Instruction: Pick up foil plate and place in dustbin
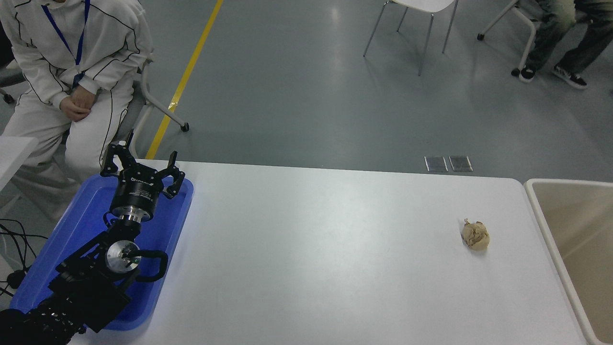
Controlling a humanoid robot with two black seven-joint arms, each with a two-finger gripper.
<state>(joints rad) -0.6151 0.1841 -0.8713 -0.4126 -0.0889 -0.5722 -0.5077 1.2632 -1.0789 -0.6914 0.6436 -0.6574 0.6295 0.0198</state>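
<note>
The left arm (91,273) is seen entering from the lower left corner and is extended away from the camera, its black links angled up toward a silver wrist joint. The left gripper (140,165) is held at the end of a black cylindrical wrist, with its fingers (111,160) spread apart and pointed away from the camera. The right arm is not seen
</note>
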